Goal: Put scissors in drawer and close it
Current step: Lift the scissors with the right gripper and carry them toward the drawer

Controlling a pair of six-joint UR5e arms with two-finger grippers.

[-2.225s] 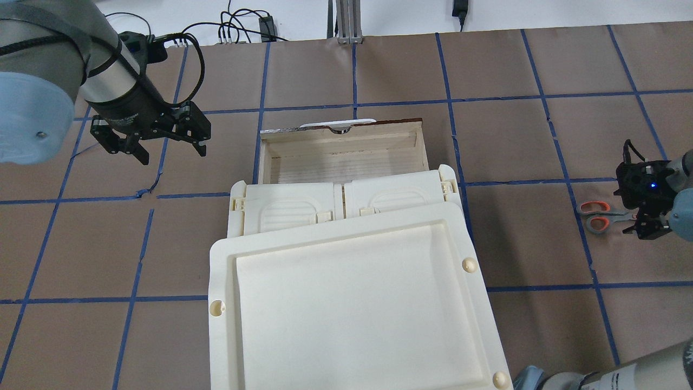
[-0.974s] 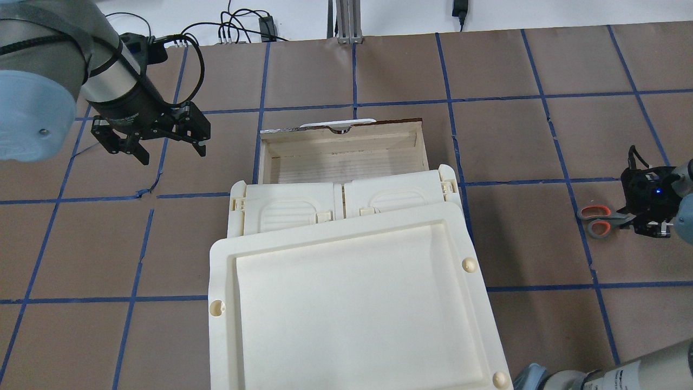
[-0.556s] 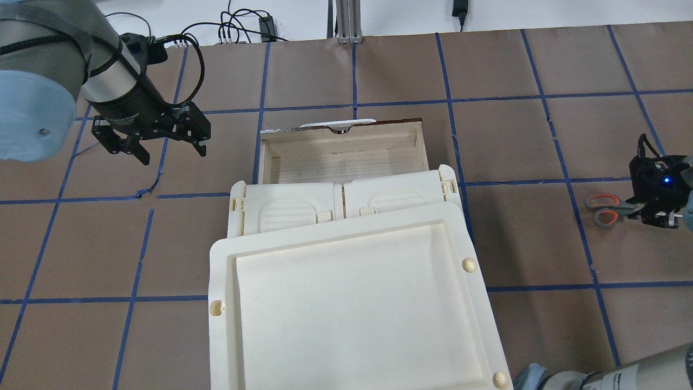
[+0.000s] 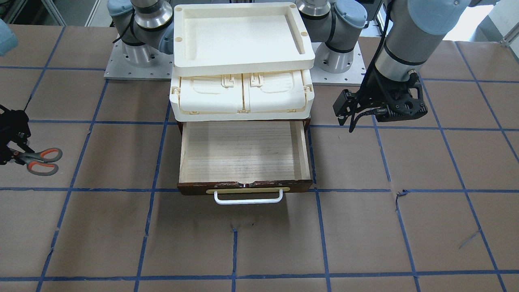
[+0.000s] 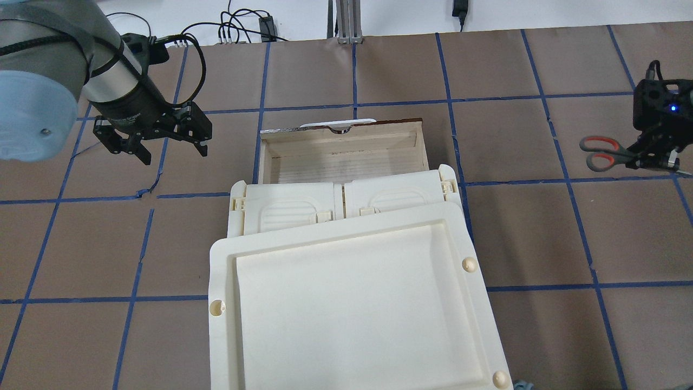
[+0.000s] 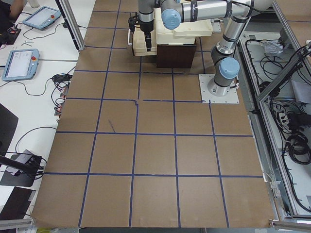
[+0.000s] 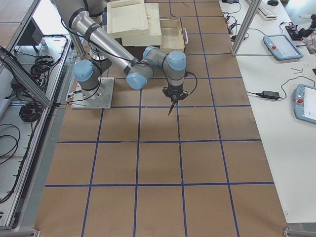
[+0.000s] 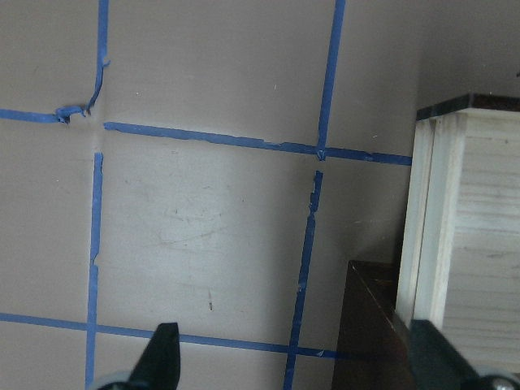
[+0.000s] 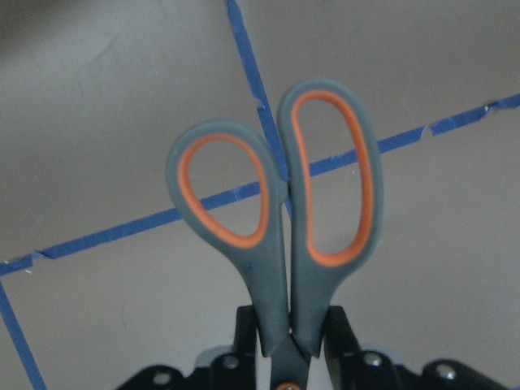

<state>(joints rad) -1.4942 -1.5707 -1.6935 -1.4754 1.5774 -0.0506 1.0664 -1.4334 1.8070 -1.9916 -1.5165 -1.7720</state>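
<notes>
The scissors [image 5: 601, 153] have grey handles lined with orange and hang in the air at the far right, clear of the table. My right gripper [image 5: 644, 156] is shut on the base of their handles, by the pivot. The right wrist view shows both handle loops [image 9: 276, 219] pointing away from the fingers [image 9: 244, 329]. They also show at the left edge of the front view [image 4: 38, 161]. The wooden drawer [image 5: 341, 157] stands pulled open, its pale inside [image 4: 243, 152] bare and its white bar handle [image 4: 248, 198] facing away from me. My left gripper [image 5: 162, 149] is open and empty, hovering left of the drawer.
A cream latched plastic case [image 5: 341, 203] sits over the drawer's cabinet, with a cream plastic tray [image 5: 352, 303] on top of it. The brown table covering carries a grid of blue tape [image 5: 568, 184]. The drawer's corner [image 8: 471, 236] shows in the left wrist view.
My right gripper has closed on the scissors, lifted them off the table and carried them farther from me. The left arm has barely moved.
</notes>
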